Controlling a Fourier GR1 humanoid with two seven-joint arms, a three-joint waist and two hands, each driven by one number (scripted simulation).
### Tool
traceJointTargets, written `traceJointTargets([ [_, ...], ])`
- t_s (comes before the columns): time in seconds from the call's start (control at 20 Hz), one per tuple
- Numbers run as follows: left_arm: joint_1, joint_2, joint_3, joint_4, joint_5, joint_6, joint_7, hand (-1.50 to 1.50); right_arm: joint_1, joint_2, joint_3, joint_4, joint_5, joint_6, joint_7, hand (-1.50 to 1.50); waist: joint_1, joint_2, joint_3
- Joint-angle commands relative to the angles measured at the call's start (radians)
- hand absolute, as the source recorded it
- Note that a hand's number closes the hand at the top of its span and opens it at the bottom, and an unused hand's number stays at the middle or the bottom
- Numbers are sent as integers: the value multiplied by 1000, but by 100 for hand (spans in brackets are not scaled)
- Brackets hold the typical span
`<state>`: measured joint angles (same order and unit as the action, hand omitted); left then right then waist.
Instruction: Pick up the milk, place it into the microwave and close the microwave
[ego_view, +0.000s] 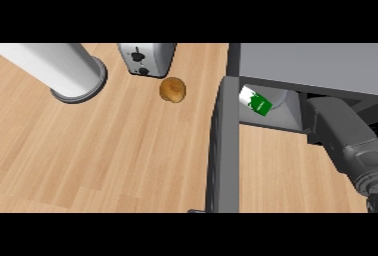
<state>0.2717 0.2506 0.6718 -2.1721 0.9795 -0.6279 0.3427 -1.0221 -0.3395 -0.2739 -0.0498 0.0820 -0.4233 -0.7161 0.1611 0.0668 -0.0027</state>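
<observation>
The milk (258, 102), a white carton with a green label, lies tilted inside the microwave (310, 62) at the bench's (111, 150) far right edge. The microwave door (224, 150) stands open, swung out toward the near edge. The right forearm (343, 137) reaches in beside the cavity; its robot hand is hidden, so I cannot tell its state. A toaster (146, 57) and a brown bun (173, 89) sit at the far edge.

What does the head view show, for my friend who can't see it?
A white and green milk carton sits inside the open microwave, whose door swings out toward the viewer. A grey forearm reaches in at the right. On the wooden counter are a toaster, a brown round food and a white cylinder.
</observation>
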Motion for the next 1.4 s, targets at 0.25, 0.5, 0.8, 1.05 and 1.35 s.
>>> traceJointTargets([
  [0.25, -21, 12, 6, -1, -49, -4, -1, -150, -37, -79, 33, 1, 28, 25, 17, 150, 26, 28, 12],
  [0.5, -30, 19, -11, 11, -57, -19, 5, -150, -54, -92, 34, -1, 27, 22, 24, 150, 39, 37, 13],
  [0.8, -67, 28, -14, 34, -83, -10, 0, -150, -103, -25, 38, -32, 19, 141, 7, -150, 40, 26, 12],
  [1.05, -78, 34, -27, 51, -99, -39, -3, -150, -137, -7, 101, 11, 81, 106, 109, -150, 68, 24, 6],
  [1.35, -100, 25, -57, 69, -115, -31, 5, -150, -173, 82, 100, 2, 72, 0, 151, -150, 54, 11, 6],
])
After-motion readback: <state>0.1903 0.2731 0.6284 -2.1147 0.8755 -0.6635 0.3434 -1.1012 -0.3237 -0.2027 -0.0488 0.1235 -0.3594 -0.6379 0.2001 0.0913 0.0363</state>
